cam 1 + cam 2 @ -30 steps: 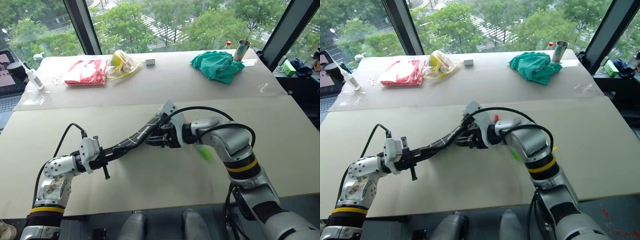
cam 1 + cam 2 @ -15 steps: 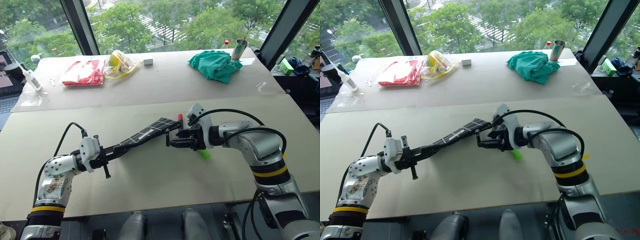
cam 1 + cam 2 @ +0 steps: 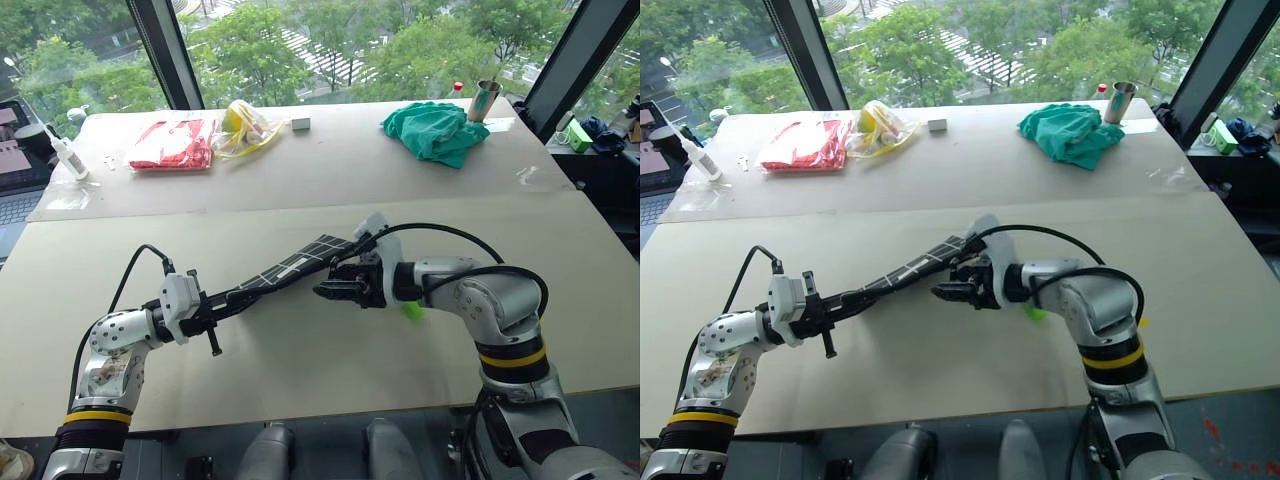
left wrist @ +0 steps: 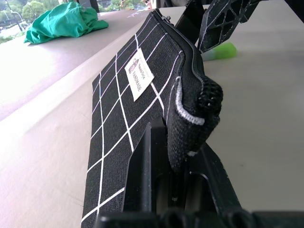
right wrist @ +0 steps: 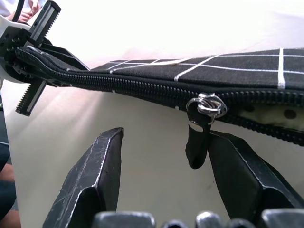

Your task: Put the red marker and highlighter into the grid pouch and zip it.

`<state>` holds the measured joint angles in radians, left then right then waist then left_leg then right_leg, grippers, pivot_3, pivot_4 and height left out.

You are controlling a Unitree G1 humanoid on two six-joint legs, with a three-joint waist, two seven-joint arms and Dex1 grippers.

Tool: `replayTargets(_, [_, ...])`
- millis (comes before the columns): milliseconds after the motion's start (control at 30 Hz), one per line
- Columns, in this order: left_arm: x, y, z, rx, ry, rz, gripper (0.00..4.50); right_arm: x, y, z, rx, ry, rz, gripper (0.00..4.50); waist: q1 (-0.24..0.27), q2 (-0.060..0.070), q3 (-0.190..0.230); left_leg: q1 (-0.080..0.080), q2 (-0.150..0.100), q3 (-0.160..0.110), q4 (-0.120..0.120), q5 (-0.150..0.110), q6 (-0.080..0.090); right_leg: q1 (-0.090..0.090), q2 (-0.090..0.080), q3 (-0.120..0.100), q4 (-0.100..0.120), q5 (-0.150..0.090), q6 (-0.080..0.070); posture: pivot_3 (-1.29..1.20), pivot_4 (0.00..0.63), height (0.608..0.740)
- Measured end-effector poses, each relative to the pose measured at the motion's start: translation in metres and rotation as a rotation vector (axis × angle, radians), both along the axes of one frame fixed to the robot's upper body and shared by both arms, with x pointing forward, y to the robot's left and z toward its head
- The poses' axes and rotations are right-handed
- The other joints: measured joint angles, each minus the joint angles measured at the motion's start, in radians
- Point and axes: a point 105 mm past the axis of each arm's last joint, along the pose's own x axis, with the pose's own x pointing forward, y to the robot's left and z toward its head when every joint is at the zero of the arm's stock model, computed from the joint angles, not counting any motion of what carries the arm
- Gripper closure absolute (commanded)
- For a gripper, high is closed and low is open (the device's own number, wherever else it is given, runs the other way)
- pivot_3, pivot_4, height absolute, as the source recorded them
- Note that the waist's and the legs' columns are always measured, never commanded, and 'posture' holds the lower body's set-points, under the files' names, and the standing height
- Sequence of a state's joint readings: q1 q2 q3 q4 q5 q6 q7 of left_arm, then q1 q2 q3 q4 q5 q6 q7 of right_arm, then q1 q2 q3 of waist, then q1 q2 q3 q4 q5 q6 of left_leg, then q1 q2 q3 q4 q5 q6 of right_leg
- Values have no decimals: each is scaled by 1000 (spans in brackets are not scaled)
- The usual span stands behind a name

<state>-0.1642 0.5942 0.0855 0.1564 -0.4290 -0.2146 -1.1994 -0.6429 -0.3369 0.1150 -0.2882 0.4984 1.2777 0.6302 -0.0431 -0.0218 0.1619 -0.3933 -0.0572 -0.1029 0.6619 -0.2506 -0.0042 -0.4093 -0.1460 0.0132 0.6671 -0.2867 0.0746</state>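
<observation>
My left gripper [image 3: 212, 308] is shut on one end of the grid pouch [image 3: 290, 268], holding it nearly level above the table. The pouch's white label [image 4: 139, 74] faces up. My right gripper [image 3: 325, 290] hovers open just under the pouch's far end. Its zipper pull [image 5: 198, 142] hangs between the two fingers, close beside one finger [image 5: 237, 175], ungripped. Past the pull the zipper gapes a little and dotted lining shows. The green highlighter [image 3: 411, 308] lies on the table by my right wrist. The red marker is hidden.
Along the far table stand a red plastic packet [image 3: 170, 143], a yellow bag [image 3: 245, 125], a small white box [image 3: 300, 123], a green cloth [image 3: 435, 130] and a metal cup [image 3: 487, 98]. A white bottle [image 3: 65, 155] sits at the far left edge.
My right gripper drew back from the pouch to the right, then returned left under its far end. A red tip seen by that end half a second ago is now covered. The left arm stayed still.
</observation>
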Motion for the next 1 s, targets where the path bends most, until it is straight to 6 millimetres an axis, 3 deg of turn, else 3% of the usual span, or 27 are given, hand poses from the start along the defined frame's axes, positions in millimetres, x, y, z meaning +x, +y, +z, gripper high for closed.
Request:
replayTargets(167, [0, 0, 0, 0, 0, 1, 4500, 1, -1, 1, 1, -9, -7, 4234, 0, 0, 0, 0, 0, 0, 0, 0, 0, 0, 0, 0, 0, 0, 0, 0, 150, 740])
replayTargets(200, [0, 0, 0, 0, 0, 1, 4500, 1, 0, 2, 2, -12, -8, 4413, 0, 0, 0, 0, 0, 0, 0, 0, 0, 0, 0, 0, 0, 0, 0, 0, 150, 740])
replayTargets(600, [1, 0, 0, -1, -1, 8, 4500, -4, 7, 8, -21, -67, 35, 4413, -1, 0, 0, 0, 0, 0, 0, 0, 0, 0, 0, 0, 0, 0, 0, 0, 150, 740])
replayTargets(800, [1, 0, -3, 7, 8, 8, 4500, -23, 44, 33, 75, -60, 163, 4413, -6, 0, 0, 0, 1, -1, 0, 0, 0, -1, 1, 0, 2, 0, 0, 0, 150, 740])
replayTargets(900, [1, -1, -6, 13, 14, 5, 4500, -28, 57, 29, 103, 4, 186, 4413, -5, 0, 0, 0, 0, -1, 0, 0, 0, -1, 0, 0, 4, 0, 0, 0, 150, 740])
replayTargets(1000, [1, -2, -7, 16, 16, 4, 4500, -29, 58, 24, 100, 41, 191, 4413, 3, 0, 0, 0, -1, -1, 1, 0, 0, -1, 0, 0, 4, 0, 0, 0, 150, 740])
